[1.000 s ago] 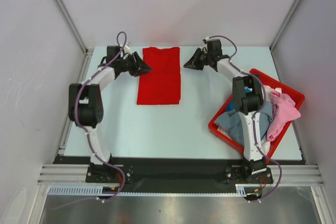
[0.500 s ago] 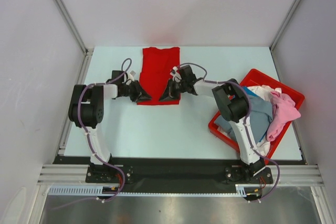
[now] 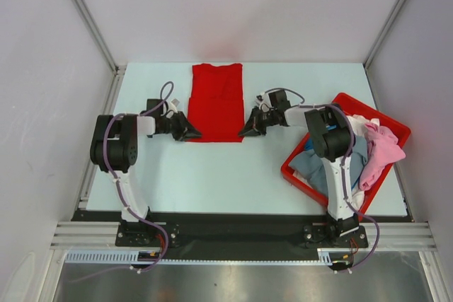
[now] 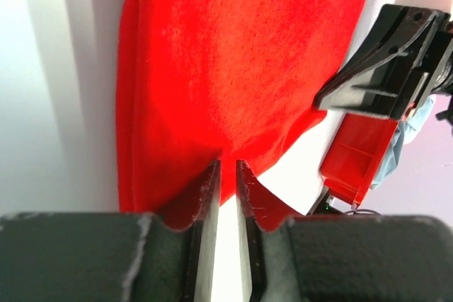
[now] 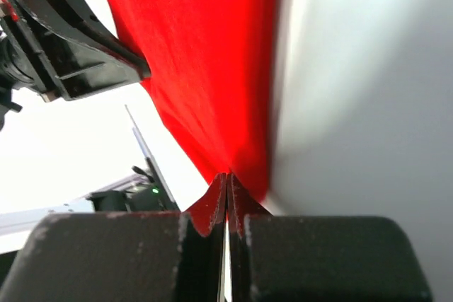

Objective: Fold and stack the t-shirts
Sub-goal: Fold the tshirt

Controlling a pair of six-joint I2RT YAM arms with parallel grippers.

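Observation:
A bright red t-shirt (image 3: pixel 216 100) lies folded into a long strip at the table's back middle. It also shows in the left wrist view (image 4: pixel 241 54) and the right wrist view (image 5: pixel 205 47). My left gripper (image 3: pixel 194 134) sits low at the strip's near left corner. Its jaws (image 4: pixel 226 169) stand a narrow gap apart, with the cloth's edge at the tips. My right gripper (image 3: pixel 245 132) is at the near right corner, its jaws (image 5: pixel 227 176) pressed shut on the cloth's edge. Grey-blue (image 3: pixel 318 164), pink (image 3: pixel 383 150) and white (image 3: pixel 357 124) shirts lie piled in the bin.
A rigid red plastic bin (image 3: pixel 386 119) stands at the right of the table, next to the right arm; it also shows in the left wrist view (image 4: pixel 352 157). Metal frame posts run along the table's left and right edges.
Both grippers have come down from the shirt's far end to its near edge. In the last half second the right gripper slid right to the near right corner. The shirt lies as before.

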